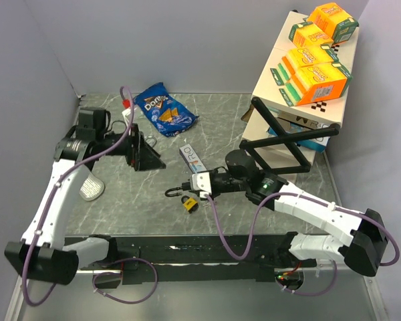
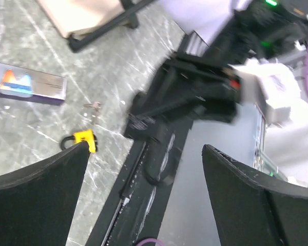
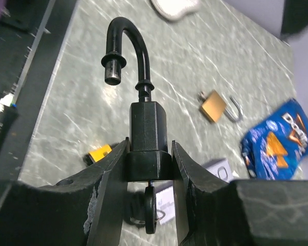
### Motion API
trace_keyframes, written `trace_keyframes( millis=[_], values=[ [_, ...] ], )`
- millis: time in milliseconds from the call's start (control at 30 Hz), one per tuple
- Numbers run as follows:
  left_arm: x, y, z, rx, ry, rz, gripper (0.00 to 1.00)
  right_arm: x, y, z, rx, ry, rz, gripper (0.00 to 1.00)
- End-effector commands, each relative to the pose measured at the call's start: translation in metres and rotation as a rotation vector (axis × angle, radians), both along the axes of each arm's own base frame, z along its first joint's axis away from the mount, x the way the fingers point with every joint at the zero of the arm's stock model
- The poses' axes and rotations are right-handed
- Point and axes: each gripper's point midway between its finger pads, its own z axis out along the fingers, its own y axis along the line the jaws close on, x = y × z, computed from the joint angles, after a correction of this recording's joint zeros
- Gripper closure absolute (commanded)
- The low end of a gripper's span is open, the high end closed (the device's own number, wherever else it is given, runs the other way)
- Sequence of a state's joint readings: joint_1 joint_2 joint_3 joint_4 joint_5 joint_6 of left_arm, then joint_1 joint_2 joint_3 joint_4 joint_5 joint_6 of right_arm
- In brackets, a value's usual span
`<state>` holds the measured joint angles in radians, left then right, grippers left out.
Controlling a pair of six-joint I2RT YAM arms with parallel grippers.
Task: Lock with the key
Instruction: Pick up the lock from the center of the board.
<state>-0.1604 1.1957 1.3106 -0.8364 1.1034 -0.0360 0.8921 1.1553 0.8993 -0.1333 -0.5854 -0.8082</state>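
The right arm is reaching from its base at the near right corner leftward across the bench (image 1: 220, 127), forearm low and wrist stretched toward the centre. Its pincer (image 3: 149, 148) is clamping the body of a black padlock (image 3: 149, 123), one finger pressing each side. The padlock is being held near the bench's centre with its shackle swung open, and a key (image 3: 150, 215) is showing at the body's near end between the fingers. A yellow padlock (image 1: 190, 204) is lying just beside the pincer, on its near side.

The left arm is rising from the near left corner, bending at the elbow and pointing its pincer (image 2: 146, 154) rightward, fingers spread wide and gripping nothing.

Farther back, a white box (image 1: 193, 159), a brass padlock (image 3: 213, 106) and a Doritos bag (image 1: 166, 109) are lying on the bench.
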Motion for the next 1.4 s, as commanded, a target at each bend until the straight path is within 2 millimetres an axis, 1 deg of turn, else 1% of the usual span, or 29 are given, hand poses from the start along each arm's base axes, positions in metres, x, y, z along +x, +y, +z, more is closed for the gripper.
trace_keyframes(
  millis=[0, 33, 67, 100, 133, 167, 200, 233, 267, 333, 433, 467, 500, 533, 567, 633, 667, 733, 767, 833, 867, 933, 967, 1067, 1267, 1333, 1367],
  values=[
    [-0.030, -0.001, -0.004, -0.040, -0.012, -0.088, 0.06, 0.017, 0.000, 0.071, 0.223, -0.283, -0.041, 1.00],
    [-0.037, -0.002, -0.010, -0.038, 0.032, -0.106, 0.06, 0.017, 0.000, 0.069, 0.228, -0.316, -0.038, 1.00],
    [-0.040, -0.003, -0.013, -0.037, 0.036, -0.123, 0.07, 0.019, -0.001, 0.083, 0.264, -0.406, -0.039, 1.00],
    [-0.042, -0.005, -0.014, -0.034, 0.045, -0.135, 0.07, 0.019, 0.001, 0.081, 0.267, -0.442, -0.034, 1.00],
    [-0.048, -0.009, -0.017, -0.025, 0.073, -0.160, 0.07, 0.018, 0.001, 0.084, 0.279, -0.483, -0.034, 1.00],
    [-0.051, -0.010, -0.018, -0.017, 0.065, -0.178, 0.07, 0.019, 0.000, 0.102, 0.328, -0.578, -0.042, 1.00],
    [-0.055, -0.012, -0.020, -0.014, 0.080, -0.197, 0.08, 0.018, 0.000, 0.099, 0.337, -0.604, -0.040, 1.00],
    [-0.059, -0.016, -0.023, -0.008, 0.095, -0.221, 0.08, 0.016, 0.000, 0.105, 0.362, -0.644, -0.038, 1.00],
    [-0.064, -0.016, -0.026, -0.005, 0.113, -0.236, 0.09, 0.013, 0.000, 0.118, 0.406, -0.720, -0.033, 1.00],
    [-0.070, -0.021, -0.030, -0.009, 0.143, -0.264, 0.10, 0.007, 0.000, 0.118, 0.429, -0.772, -0.017, 1.00],
    [-0.076, -0.025, -0.031, -0.018, 0.161, -0.287, 0.16, -0.001, 0.001, 0.122, 0.465, -0.857, 0.016, 1.00],
    [-0.078, -0.027, -0.031, -0.015, 0.165, -0.293, 0.20, -0.002, 0.001, 0.124, 0.476, -0.881, 0.020, 1.00],
    [-0.080, -0.027, -0.033, -0.010, 0.172, -0.298, 0.23, -0.004, 0.001, 0.126, 0.486, -0.897, 0.025, 1.00],
    [-0.081, -0.028, -0.033, -0.013, 0.177, -0.310, 0.25, -0.004, 0.001, 0.127, 0.490, -0.906, 0.028, 1.00],
    [-0.081, -0.027, -0.034, -0.009, 0.170, -0.317, 0.31, -0.004, 0.002, 0.126, 0.490, -0.912, 0.027, 1.00],
    [-0.084, -0.028, -0.036, -0.004, 0.189, -0.330, 0.35, -0.006, 0.003, 0.128, 0.498, -0.922, 0.033, 1.00],
    [-0.085, -0.027, -0.037, -0.004, 0.182, -0.341, 0.40, -0.005, 0.003, 0.127, 0.495, -0.929, 0.033, 1.00],
    [-0.086, -0.027, -0.039, 0.000, 0.197, -0.349, 0.44, -0.006, 0.003, 0.126, 0.494, -0.926, 0.038, 1.00],
    [-0.085, -0.027, -0.039, 0.003, 0.186, -0.351, 0.48, -0.006, 0.004, 0.126, 0.492, -0.926, 0.040, 1.00],
    [-0.082, -0.028, -0.037, 0.002, 0.166, -0.350, 0.53, -0.006, 0.004, 0.125, 0.489, -0.924, 0.044, 1.00],
    [-0.081, -0.028, -0.038, 0.005, 0.166, -0.345, 0.58, -0.007, 0.004, 0.124, 0.489, -0.919, 0.051, 1.00],
    [-0.078, -0.029, -0.035, 0.004, 0.147, -0.341, 0.62, -0.009, 0.004, 0.123, 0.487, -0.912, 0.060, 1.00],
    [-0.077, -0.029, -0.034, 0.003, 0.141, -0.338, 0.63, -0.011, 0.005, 0.121, 0.485, -0.902, 0.071, 1.00],
    [-0.075, -0.029, -0.033, 0.005, 0.123, -0.329, 0.62, -0.013, 0.004, 0.120, 0.482, -0.890, 0.080, 1.00],
    [-0.070, -0.031, -0.030, 0.012, 0.090, -0.307, 0.62, -0.015, 0.004, 0.111, 0.464, -0.850, 0.096, 1.00],
    [-0.068, -0.032, -0.029, 0.012, 0.077, -0.302, 0.64, -0.016, 0.003, 0.111, 0.462, -0.843, 0.096, 1.00],
    [-0.068, -0.032, -0.028, 0.012, 0.073, -0.302, 0.70, -0.016, 0.003, 0.109, 0.460, -0.841, 0.097, 1.00]
  ],
)
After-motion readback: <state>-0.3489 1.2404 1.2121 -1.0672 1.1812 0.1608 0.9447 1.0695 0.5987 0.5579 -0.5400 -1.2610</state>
